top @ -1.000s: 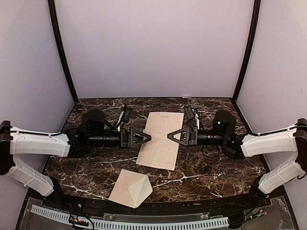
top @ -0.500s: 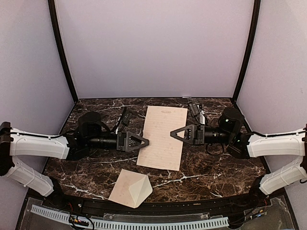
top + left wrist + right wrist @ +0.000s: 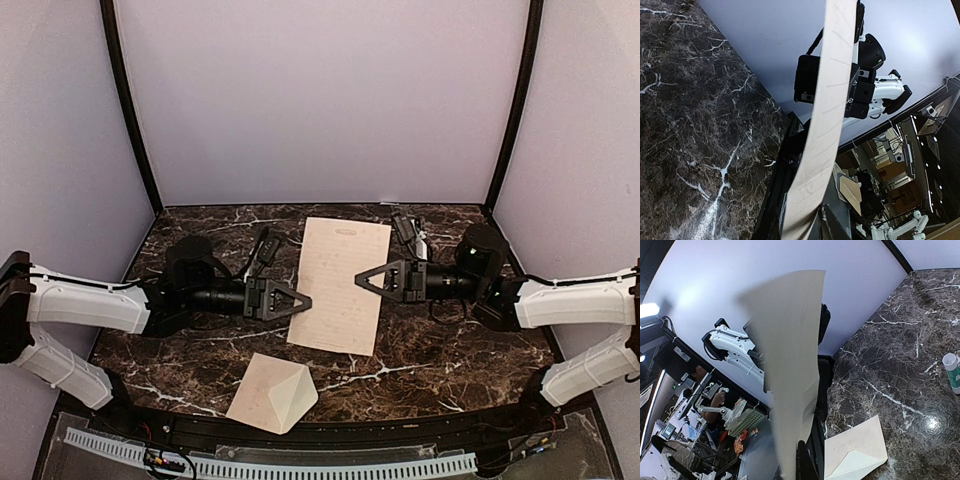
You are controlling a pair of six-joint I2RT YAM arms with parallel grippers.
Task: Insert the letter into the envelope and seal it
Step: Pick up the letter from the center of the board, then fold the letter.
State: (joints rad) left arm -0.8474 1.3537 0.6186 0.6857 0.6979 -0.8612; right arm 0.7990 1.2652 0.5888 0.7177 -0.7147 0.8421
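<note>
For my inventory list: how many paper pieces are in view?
2. The letter is held by the right fingers only; the envelope lies near the table's front edge. None seems hidden.

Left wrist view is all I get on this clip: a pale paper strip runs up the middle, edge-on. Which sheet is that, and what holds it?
Observer: It is the letter. From the top camera it shows flat. The left tool is closing on its left edge and the right tool holds it from the other side.
Operator: I see no envelope at all. Where is it?
Observer: The envelope lies on the table by the near edge, between the arm bases. It is apart from the letter and neither tool touches it.
</note>
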